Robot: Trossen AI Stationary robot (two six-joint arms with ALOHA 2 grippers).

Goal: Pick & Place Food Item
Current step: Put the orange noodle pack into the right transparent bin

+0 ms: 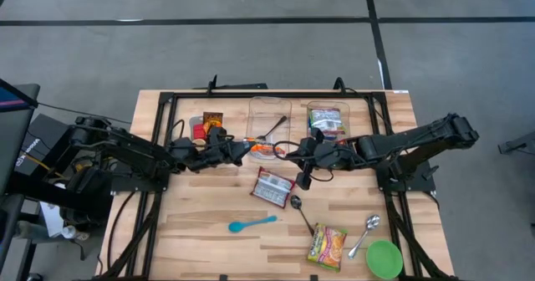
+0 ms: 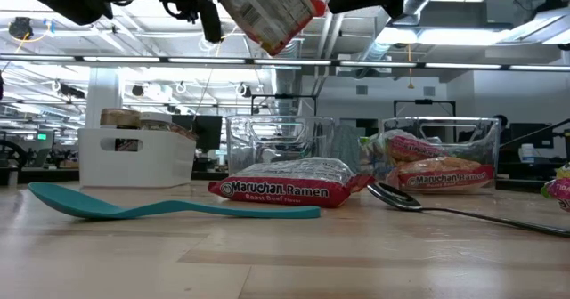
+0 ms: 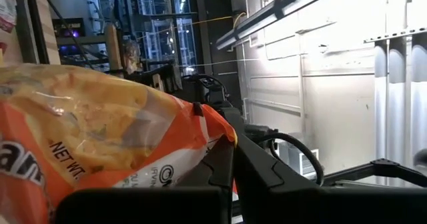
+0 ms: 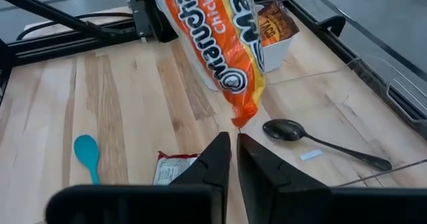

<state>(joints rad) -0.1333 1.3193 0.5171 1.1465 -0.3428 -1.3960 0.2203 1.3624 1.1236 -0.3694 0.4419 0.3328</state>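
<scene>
While airborne, ramen packet (image 1: pixel 262 148) hangs in left claw (image 1: pixel 248 147).

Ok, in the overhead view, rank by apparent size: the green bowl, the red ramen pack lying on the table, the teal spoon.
1. Red ramen pack and green bowl: look about alike, so no ranking between them.
2. Teal spoon: slimmest, clearly smallest.

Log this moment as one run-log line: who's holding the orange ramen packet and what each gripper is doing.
left gripper: shut on orange ramen packet, held above table | right gripper: nearly closed, at packet's corner, not gripping | handover point: mid-table, near clear bin
</scene>
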